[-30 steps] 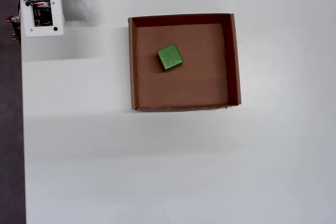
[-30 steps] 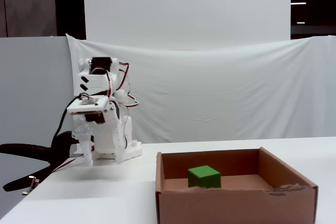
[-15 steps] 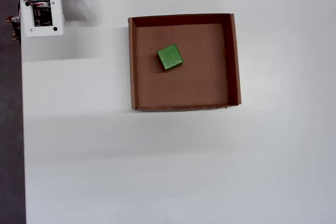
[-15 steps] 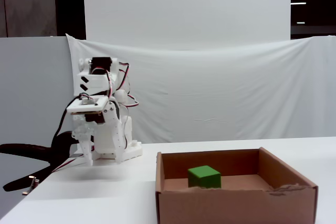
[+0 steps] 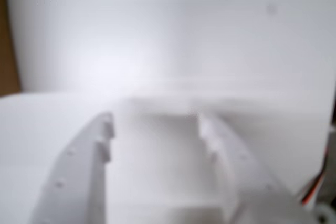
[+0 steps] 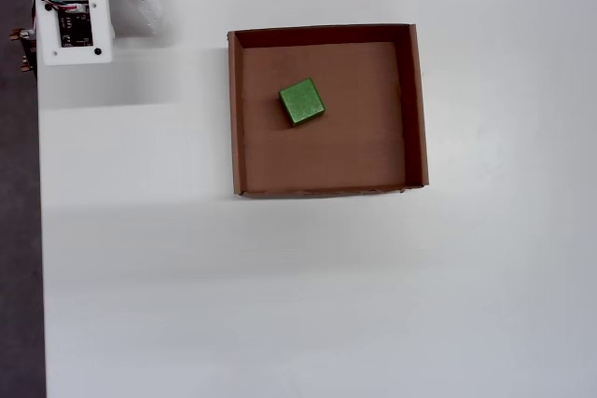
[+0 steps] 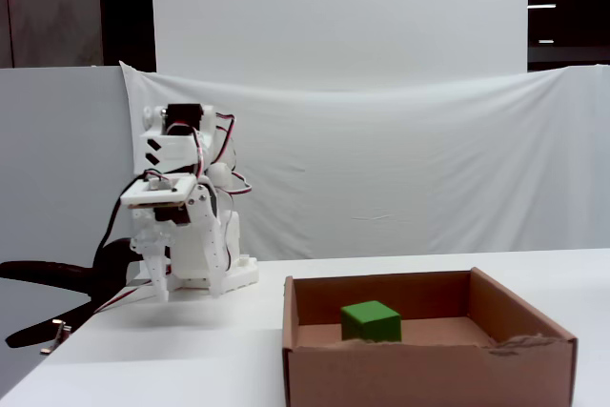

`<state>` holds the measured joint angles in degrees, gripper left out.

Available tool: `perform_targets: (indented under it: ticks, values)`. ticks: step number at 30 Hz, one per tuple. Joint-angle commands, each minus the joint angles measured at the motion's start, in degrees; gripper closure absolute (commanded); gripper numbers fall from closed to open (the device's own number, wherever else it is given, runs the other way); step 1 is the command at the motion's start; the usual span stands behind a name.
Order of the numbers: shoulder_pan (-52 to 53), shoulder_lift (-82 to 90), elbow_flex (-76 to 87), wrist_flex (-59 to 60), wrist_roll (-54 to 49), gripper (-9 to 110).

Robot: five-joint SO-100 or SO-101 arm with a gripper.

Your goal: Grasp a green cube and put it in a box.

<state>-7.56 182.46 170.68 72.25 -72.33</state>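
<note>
Cube (image 6: 302, 102) resting on the floor of the box (image 6: 418, 109), slightly toward 11 o'clock of the floor's middle in the overhead view, rotated a little against the walls and touching none of them. Same cube (image 7: 371, 320) seen in the fixed view sitting flat on the cardboard bottom, behind the near wall of the box (image 7: 429, 374). Box lying on the white bench (image 6: 280, 305), open side up, near wall a bit ragged at its right end in the fixed view. Arm (image 7: 181, 226) folded back over its base at 10 o'clock of the box in the overhead view, well apart from it, with red and black wires looping off the joints. Tool (image 5: 155, 124) spread in the wrist view, the two white fingers (image 5: 100, 145) standing apart with only blurred white surface between them, holding nothing. White cloth backdrop (image 7: 400, 169) hanging behind the bench in the fixed view. Sliver of brown at 9 o'clock in the wrist view, too blurred to identify.
</note>
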Motion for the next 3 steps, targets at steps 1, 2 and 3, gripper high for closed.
perform_targets:
  ticks: [1, 2, 3]
  values:
    - [0.4, -0.2, -0.4, 0.1, 0.2, 79]
    - [0.4, -0.2, -0.4, 0.1, 0.2, 79]
    - [0.4, -0.2, -0.4, 0.1, 0.2, 79]
